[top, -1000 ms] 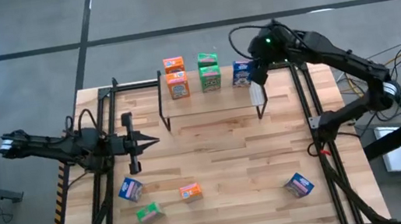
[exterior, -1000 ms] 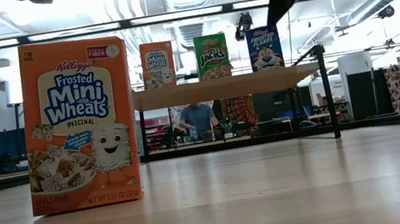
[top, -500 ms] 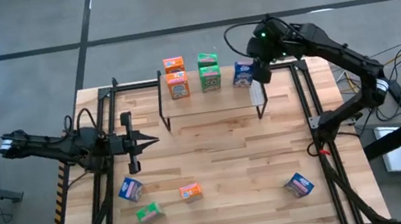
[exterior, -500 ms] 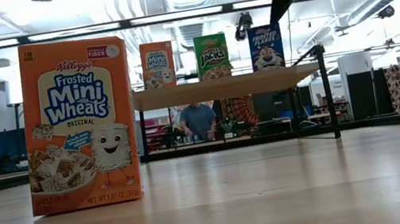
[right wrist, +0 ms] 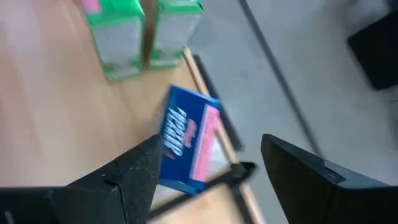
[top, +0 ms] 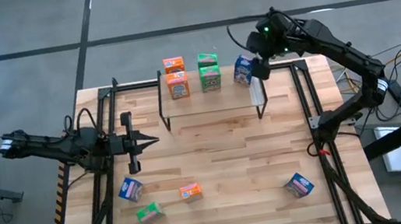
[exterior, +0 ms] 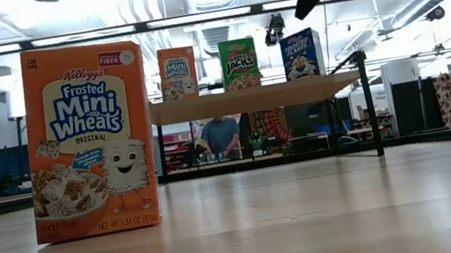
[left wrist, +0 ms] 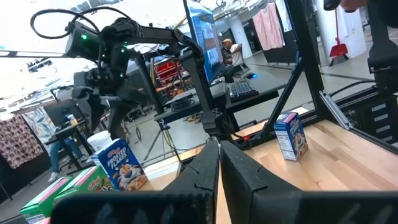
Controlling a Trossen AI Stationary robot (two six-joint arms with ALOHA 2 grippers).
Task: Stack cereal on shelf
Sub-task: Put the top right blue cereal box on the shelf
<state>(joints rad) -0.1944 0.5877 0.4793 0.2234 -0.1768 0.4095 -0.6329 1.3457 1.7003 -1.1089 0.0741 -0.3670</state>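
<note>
Left gripper (top: 149,141) parked over table (top: 231,162), fingers together; orange, green, blue cereal (top: 242,70) on shelf (exterior: 248,99); right gripper (top: 258,66) fingers apart just beside blue box, risk of clipping and toppling it off shelf edge

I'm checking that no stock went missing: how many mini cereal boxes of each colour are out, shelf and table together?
Orange cardboard mini cereal boxes: 3
Green cardboard mini cereal boxes: 3
Blue cardboard mini cereal boxes: 3
Total: 9
</note>
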